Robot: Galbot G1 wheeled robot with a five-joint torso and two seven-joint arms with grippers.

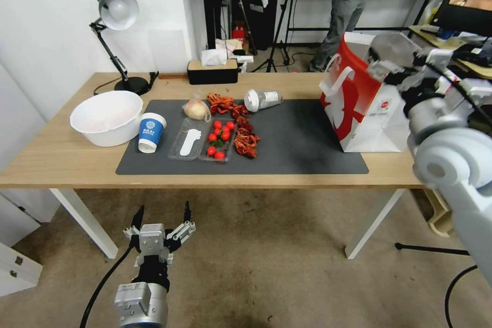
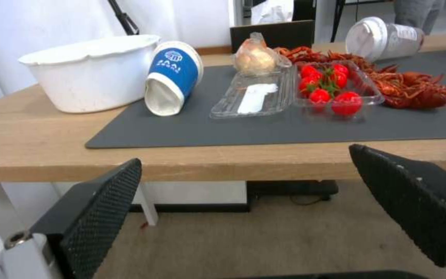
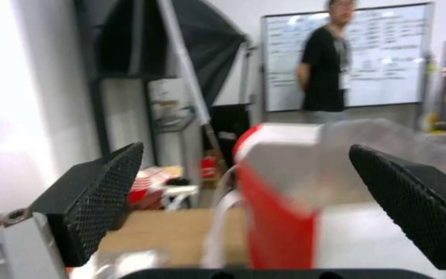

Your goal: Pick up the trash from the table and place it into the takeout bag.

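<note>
Trash lies on the dark mat of the table [image 1: 61,159]: a blue-and-white paper cup [image 1: 151,132] [image 2: 174,75] on its side, a clear bag of pale food [image 1: 196,108] [image 2: 256,58], and a small clear bottle [image 1: 262,99] [image 2: 385,38] lying flat. The takeout bag [image 1: 359,107] [image 3: 280,217], red and white with loop handles, stands at the mat's right end. My left gripper [image 1: 163,218] [image 2: 244,155] is held open just in front of the table's front edge, empty, facing the cup. My right gripper [image 1: 385,67] [image 3: 246,147] is open and empty beside the bag's top.
A large white bowl [image 1: 106,117] sits left of the cup. A clear tray of red tomatoes [image 1: 219,139] and red crayfish shells [image 1: 245,138] lie mid-mat. A desk lamp [image 1: 117,15] and tissue box [image 1: 212,70] stand at the back edge.
</note>
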